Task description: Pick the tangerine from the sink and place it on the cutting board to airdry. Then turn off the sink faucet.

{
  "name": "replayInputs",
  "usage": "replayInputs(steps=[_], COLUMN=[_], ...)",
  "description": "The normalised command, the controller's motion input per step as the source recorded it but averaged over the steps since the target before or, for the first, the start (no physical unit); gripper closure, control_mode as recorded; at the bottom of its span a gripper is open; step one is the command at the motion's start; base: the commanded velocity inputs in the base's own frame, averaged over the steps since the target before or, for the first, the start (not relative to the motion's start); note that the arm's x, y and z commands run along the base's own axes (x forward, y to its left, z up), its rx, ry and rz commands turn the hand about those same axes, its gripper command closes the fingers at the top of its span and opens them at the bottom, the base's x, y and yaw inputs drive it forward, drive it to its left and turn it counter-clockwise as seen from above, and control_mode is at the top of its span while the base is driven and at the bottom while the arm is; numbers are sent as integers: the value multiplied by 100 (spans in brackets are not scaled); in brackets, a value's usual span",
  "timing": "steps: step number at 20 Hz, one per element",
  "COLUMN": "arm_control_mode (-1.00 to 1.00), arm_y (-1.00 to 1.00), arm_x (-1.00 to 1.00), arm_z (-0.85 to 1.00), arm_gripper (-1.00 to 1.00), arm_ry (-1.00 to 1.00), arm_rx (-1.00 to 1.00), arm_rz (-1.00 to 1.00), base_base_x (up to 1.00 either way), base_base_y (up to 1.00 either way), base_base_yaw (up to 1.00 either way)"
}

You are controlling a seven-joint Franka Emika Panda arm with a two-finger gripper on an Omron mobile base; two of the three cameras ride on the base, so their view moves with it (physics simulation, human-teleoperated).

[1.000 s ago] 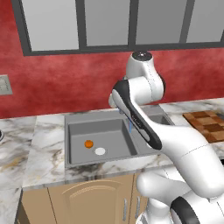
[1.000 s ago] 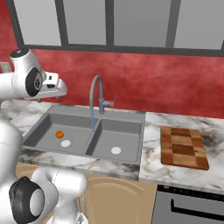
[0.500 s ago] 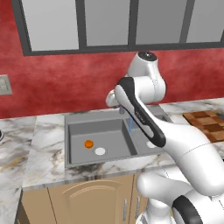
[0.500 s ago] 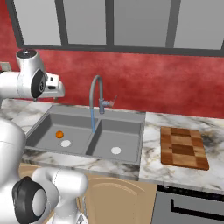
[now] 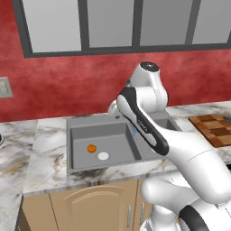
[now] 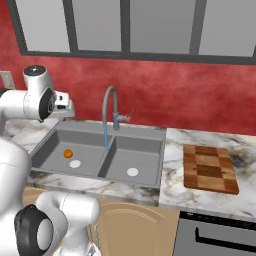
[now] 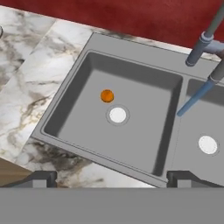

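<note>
Jaws wide apart and holding nothing, the gripper (image 7: 111, 178) hung high above the front rim of the sink (image 7: 131, 52), its two dark fingertips (image 7: 40, 178) poking up at the bottom of the hand view. Below it lay the left basin, where the tangerine (image 7: 107, 96) sat on the grey floor just beside the white drain disc (image 7: 117, 115) (close, but whether touching I could not tell). From the left base view the same tangerine (image 5: 91, 148) showed near the middle of that basin, with the white arm (image 5: 149, 131) bending over the divider. Beyond the divider, a thin blue stream of water (image 7: 194, 98) slanted down from the sink faucet (image 6: 111, 112), landing close by the divider in the right base view. Off to the right, well apart from the sink, the checkered cutting board (image 6: 209, 168) lay flat on the marble counter (image 6: 172, 145). Behind everything ran the red wall (image 6: 165, 95) beneath dark-framed windows (image 6: 130, 25).
</note>
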Motion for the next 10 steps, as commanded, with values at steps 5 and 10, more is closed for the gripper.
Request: replayInputs(steps=[5,10], arm_control_mode=[-100,-100], arm_y=[4,14], arm_x=[1,10], arm_z=[-17,-12], arm_gripper=[-100,-100], arm_ry=[0,0], arm_rx=[1,0], arm_rz=[5,2], base_base_x=[0,0], base_base_y=[0,0], base_base_yaw=[0,0])
